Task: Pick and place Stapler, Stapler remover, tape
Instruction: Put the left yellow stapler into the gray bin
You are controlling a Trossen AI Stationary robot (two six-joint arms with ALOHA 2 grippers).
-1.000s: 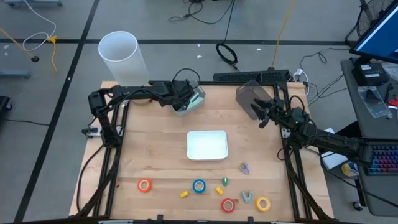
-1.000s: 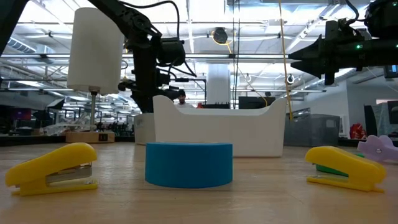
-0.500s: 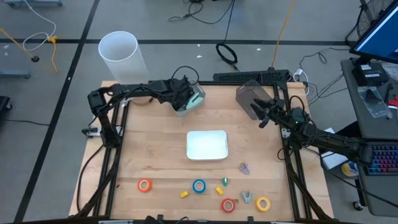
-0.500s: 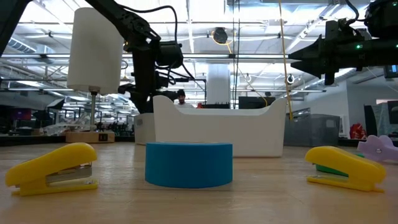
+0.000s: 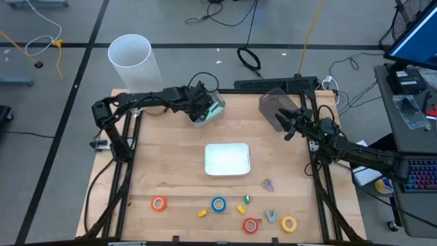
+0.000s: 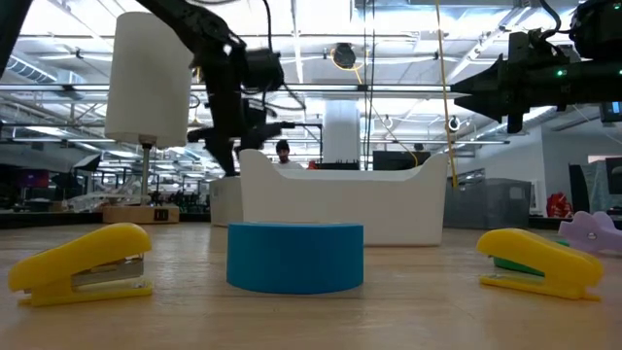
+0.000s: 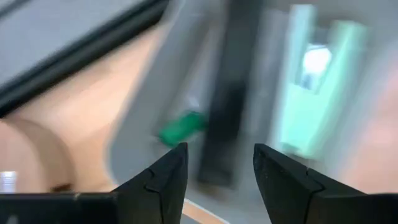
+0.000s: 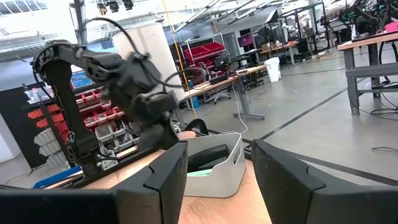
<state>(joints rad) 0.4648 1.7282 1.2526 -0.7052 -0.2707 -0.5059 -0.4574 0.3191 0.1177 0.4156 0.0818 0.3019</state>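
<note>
Four tape rolls lie flat near the table's near edge: orange [image 5: 158, 203], blue [image 5: 218, 203], red [image 5: 250, 225] and yellow [image 5: 289, 223]. Small yellow staplers [image 5: 202, 212] [image 5: 241, 208] and staple removers [image 5: 268, 184] [image 5: 271, 217] lie among them. The blue roll [image 6: 294, 256] and two yellow staplers [image 6: 83, 262] [image 6: 539, 262] also show in the low view. My left gripper [image 5: 203, 106] [image 7: 219, 168] is open and empty over a grey bin [image 5: 210, 111] at the far edge. My right gripper [image 5: 288, 126] [image 8: 217, 168] is open and empty in the air at the far right.
A white tray [image 5: 227, 158] sits at the table's middle. A second grey bin [image 5: 273, 109] stands at the far right beside my right gripper. The left bin holds a green piece [image 7: 180, 127] and a dark item [image 7: 224, 99]. A white cylinder [image 5: 131, 58] stands near the far-left corner.
My left gripper has shifted a little toward the table's near side over the grey bin, and its arm has swung slightly leftward; its wrist view is blurred by the motion. Everything on the table has stayed in place.
</note>
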